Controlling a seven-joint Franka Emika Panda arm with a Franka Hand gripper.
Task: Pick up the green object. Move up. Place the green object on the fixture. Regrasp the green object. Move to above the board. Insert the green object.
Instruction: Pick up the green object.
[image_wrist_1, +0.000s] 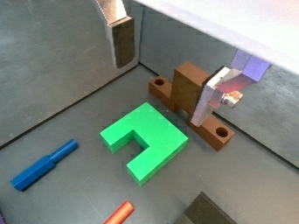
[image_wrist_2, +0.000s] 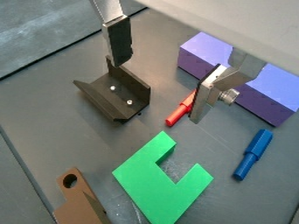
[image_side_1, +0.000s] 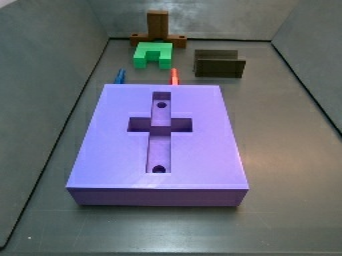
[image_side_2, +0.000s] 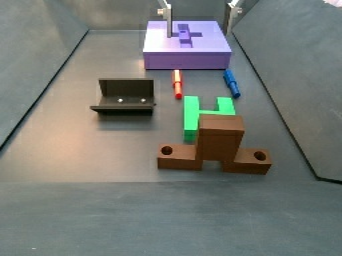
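In a side view, the board (image_side_2: 187, 45) lies at the upper centre of the worktop (image_side_2: 80, 190), the tool (image_side_2: 198, 7) above it. The fixture (image_side_2: 122, 98) sits mid-left, the green object (image_side_2: 207, 110) centre, the wooden piece (image_side_2: 215, 148) just below it.

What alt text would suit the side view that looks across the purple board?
A large purple board with a cross-shaped recess fills the foreground. Behind it lie the green object, the dark fixture and a brown wooden piece; the gripper is out of view here.
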